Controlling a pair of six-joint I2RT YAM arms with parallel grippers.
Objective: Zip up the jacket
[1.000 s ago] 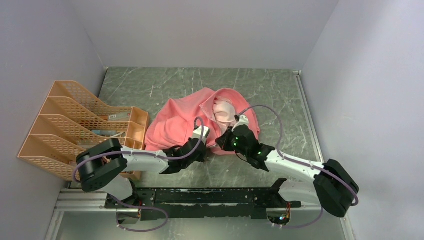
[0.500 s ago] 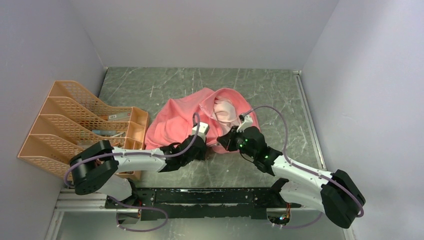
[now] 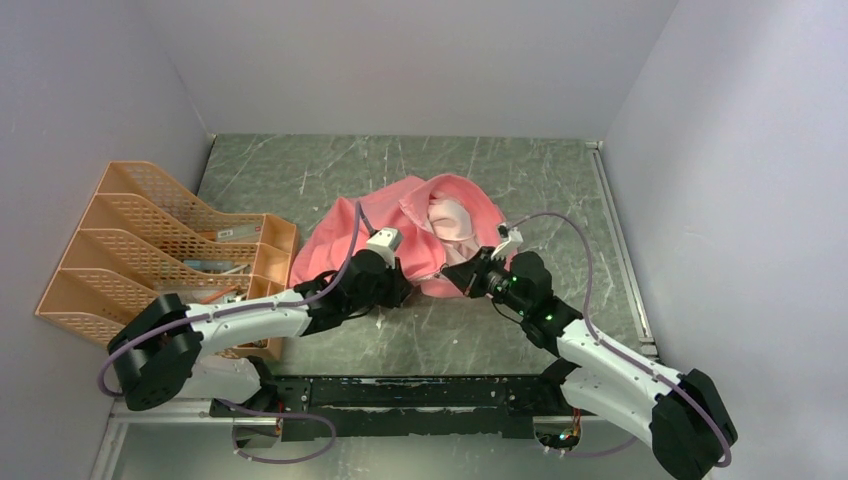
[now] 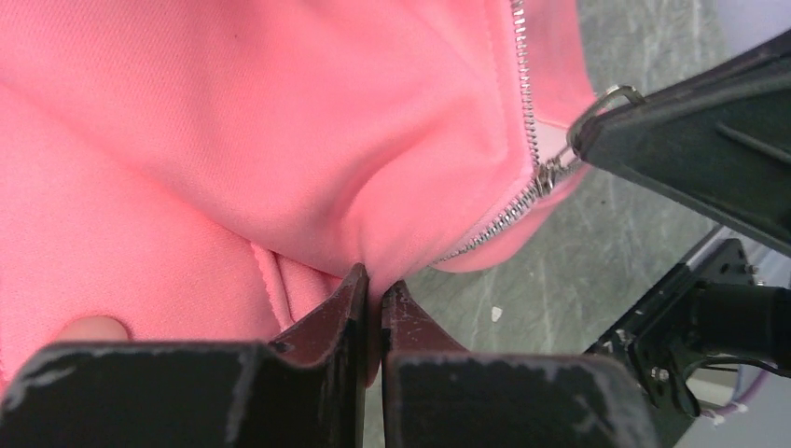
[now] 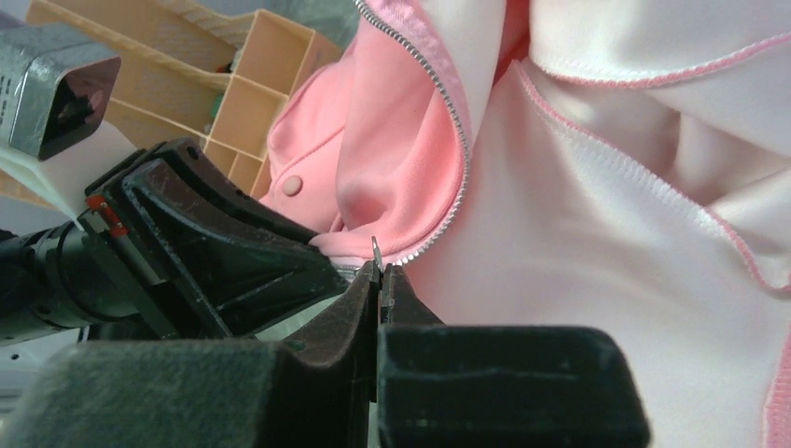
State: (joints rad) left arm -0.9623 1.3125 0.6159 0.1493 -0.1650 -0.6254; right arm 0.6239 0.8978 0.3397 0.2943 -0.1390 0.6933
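The jacket (image 3: 400, 235) lay crumpled and open at the centre of the table (image 3: 560, 180). Its zipper (image 4: 524, 93) ran from the slider (image 4: 546, 177) near the hem, centre right in the left-wrist view, up to the top edge. The right gripper (image 3: 465, 275), jaws pressed together on the pull (image 5: 375, 248), sat at that lower end, so the unjoined teeth stretched away from it. The left gripper (image 4: 375, 285), just beside it at lower left, pinched the hem fabric, seemingly placed to anchor the cloth.
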